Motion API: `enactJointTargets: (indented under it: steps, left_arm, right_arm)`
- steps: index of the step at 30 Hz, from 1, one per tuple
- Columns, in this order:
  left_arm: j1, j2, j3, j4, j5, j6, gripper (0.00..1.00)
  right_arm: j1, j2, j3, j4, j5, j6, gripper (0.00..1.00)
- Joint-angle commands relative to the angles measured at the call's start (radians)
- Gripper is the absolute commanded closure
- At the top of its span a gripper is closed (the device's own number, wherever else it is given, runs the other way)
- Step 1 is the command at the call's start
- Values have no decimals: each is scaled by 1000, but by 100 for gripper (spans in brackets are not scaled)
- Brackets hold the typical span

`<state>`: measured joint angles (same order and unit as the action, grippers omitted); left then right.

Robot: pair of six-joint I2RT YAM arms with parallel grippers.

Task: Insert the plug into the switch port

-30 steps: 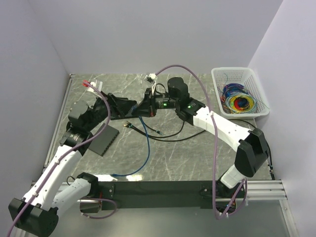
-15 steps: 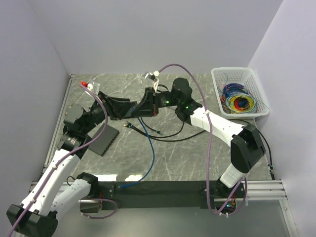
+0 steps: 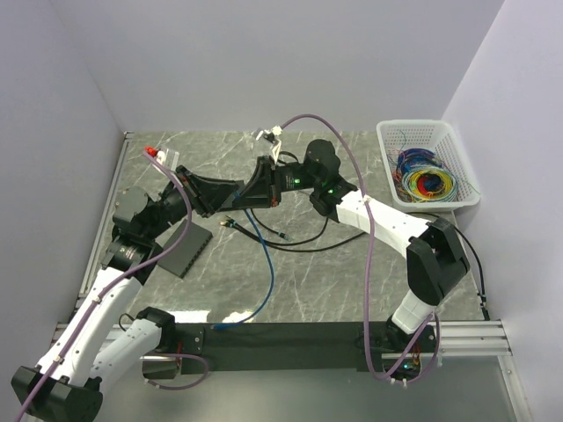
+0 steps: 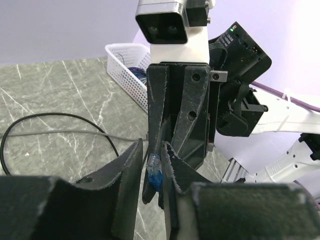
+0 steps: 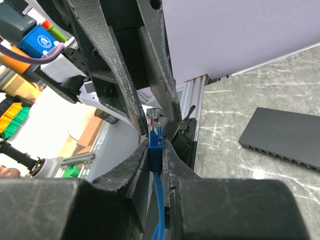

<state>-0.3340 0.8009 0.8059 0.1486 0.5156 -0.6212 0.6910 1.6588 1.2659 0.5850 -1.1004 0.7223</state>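
Observation:
The blue cable (image 3: 268,264) hangs from the two grippers, which meet above the table's middle. My right gripper (image 3: 244,200) is shut on the boot of the blue plug (image 5: 154,131), whose clear tip points out past its fingertips (image 5: 145,155). My left gripper (image 3: 230,195) is open, and its fingers (image 4: 127,175) straddle the plug (image 4: 154,170), which lies against the right-hand finger with a gap on the other side. The black switch (image 3: 186,248) lies flat on the table below the left arm, and its port row shows in the right wrist view (image 5: 285,137).
A white basket (image 3: 428,163) of coloured wires stands at the back right and also shows in the left wrist view (image 4: 125,65). A black cable (image 3: 299,237) loops on the marble table near the middle. The cable's free blue end (image 3: 215,325) lies by the front rail.
Both grippers have stayed close to each other above the table. The left fingers have come around the plug held by the right gripper. The blue cable's free end has been dragged toward the front rail.

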Motion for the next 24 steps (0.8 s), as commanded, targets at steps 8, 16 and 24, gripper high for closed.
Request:
enactJointTargets:
  steps: [8,16,24]
  left_arm:
    - [-3,-12,-8,3,43,8,66]
    - [-3,-11,-2,-7,44,11,99]
    - [-3,38,168,-349,-265,-15,99]
  right_arm:
    - [-1,13,21,88,2,46,100]
    - [2,21,20,102,10,56,100]
    - [-2,-45,139,-486,354,-351,15]
